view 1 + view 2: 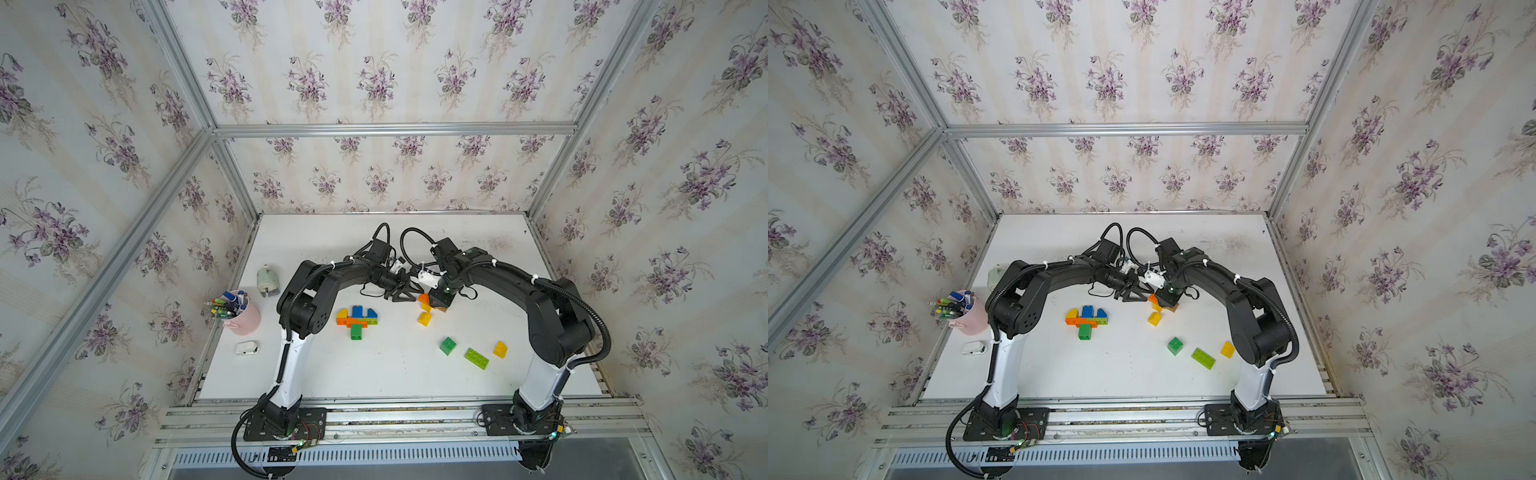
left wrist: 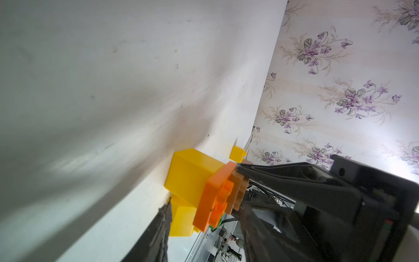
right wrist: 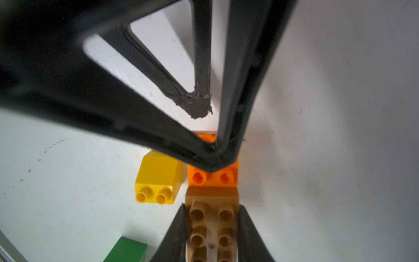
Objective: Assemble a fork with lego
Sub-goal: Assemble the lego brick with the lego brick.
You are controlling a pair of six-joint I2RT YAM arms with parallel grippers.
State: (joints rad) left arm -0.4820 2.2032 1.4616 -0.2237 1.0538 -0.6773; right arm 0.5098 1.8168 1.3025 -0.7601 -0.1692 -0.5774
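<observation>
My right gripper (image 3: 212, 208) points down and is shut on a brown lego brick (image 3: 213, 229), also seen in a top view (image 1: 444, 308). An orange brick (image 3: 213, 179) sits tight against that brick's end. My left gripper (image 2: 204, 205) reaches in from the side, jaws apart around the orange brick (image 2: 213, 199), with a gap at one finger. One yellow brick lies just beside. A partly built piece (image 1: 357, 318) of orange, blue, yellow, lime and green bricks lies left of centre.
Loose dark green (image 1: 448, 345), lime (image 1: 476, 358) and yellow (image 1: 500, 350) bricks lie front right. A pink cup of marker pens (image 1: 241, 318), a small grey object (image 1: 268, 280) and a white item (image 1: 247, 348) stand along the table's left edge.
</observation>
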